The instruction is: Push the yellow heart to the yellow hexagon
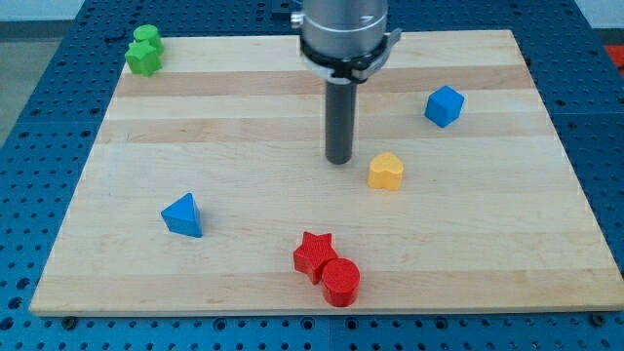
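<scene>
The yellow heart [386,172] lies on the wooden board [244,127], right of the middle. My tip [338,161] rests on the board just to the view's left of the heart and slightly above it, with a small gap between them. No yellow hexagon shows in this view; the arm's body covers part of the board's top edge.
Two green blocks [143,52] sit together at the top left corner. A blue cube [444,105] lies at the right. A blue triangle [182,214] lies at the lower left. A red star [314,253] touches a red cylinder [340,283] near the bottom edge.
</scene>
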You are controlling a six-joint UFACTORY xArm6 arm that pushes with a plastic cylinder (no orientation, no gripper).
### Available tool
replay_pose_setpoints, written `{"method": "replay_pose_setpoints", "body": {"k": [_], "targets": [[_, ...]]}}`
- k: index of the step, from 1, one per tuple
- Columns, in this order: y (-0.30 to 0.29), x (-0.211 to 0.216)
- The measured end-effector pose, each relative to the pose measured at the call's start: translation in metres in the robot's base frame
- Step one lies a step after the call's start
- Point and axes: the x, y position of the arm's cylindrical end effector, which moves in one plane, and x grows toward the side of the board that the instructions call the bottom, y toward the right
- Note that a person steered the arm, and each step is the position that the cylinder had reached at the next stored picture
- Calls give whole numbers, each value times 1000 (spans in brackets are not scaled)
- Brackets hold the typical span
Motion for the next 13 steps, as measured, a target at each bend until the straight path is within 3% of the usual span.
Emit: {"method": "replay_pose_setpoints", "body": {"k": [1, 2, 3, 4, 7, 9, 10, 13], "targets": [[-8, 43], [20, 65], [59, 65], [81, 57], [34, -32], [-6, -10], [-16, -30], [-19, -179]]}}
